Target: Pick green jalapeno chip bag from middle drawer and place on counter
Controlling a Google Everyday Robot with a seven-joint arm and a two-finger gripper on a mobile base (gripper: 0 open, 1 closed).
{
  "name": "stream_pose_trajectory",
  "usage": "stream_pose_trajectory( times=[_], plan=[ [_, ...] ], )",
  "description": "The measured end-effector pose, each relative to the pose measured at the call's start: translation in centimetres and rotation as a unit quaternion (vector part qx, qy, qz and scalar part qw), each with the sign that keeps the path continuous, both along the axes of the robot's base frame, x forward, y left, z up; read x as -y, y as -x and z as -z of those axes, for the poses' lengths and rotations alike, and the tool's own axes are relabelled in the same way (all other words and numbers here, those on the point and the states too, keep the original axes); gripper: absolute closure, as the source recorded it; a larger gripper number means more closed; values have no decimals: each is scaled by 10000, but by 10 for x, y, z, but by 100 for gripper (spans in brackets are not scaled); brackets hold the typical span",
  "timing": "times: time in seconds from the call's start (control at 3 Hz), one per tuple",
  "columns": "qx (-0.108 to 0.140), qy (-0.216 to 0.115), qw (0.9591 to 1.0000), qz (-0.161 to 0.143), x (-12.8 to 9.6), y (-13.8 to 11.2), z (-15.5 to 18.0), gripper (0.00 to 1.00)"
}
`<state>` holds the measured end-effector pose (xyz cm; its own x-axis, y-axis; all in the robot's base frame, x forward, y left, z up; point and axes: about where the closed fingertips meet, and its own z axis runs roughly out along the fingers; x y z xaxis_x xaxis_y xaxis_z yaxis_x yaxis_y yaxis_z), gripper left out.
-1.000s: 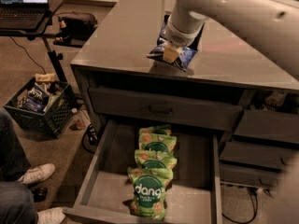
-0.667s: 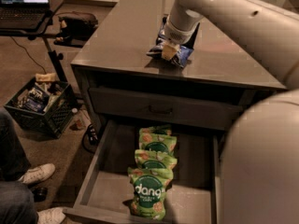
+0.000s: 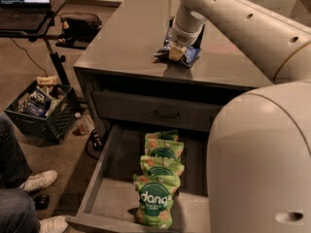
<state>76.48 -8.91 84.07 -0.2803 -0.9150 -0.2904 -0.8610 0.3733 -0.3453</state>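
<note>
The green jalapeno chip bag (image 3: 188,58), dark navy with pale patches, lies on the grey counter (image 3: 131,38) near its front edge. My gripper (image 3: 180,46) comes down from the white arm and sits right on top of the bag, hiding its middle. Below, the middle drawer (image 3: 100,173) is pulled out wide.
Several bright green "dang" bags (image 3: 156,198) stand in a row in the open drawer. A shut drawer (image 3: 160,111) sits above it. A black crate (image 3: 41,111) of items, a laptop stand (image 3: 29,8) and a person's shoes (image 3: 39,181) are on the left floor. My arm's large white segment (image 3: 262,164) fills the lower right.
The gripper and the bag have stayed at about the same spot on the counter. My arm's near segment has swung in and now covers the lower right of the view.
</note>
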Motion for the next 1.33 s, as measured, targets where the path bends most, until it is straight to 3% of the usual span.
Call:
stream_pose_trajectory(
  times=[0.67,1.0,1.33],
  plan=[
    [0,0,10000,0,0,0,0,36],
    [-1,0,10000,0,0,0,0,3],
    [-2,0,10000,0,0,0,0,0]
  ],
)
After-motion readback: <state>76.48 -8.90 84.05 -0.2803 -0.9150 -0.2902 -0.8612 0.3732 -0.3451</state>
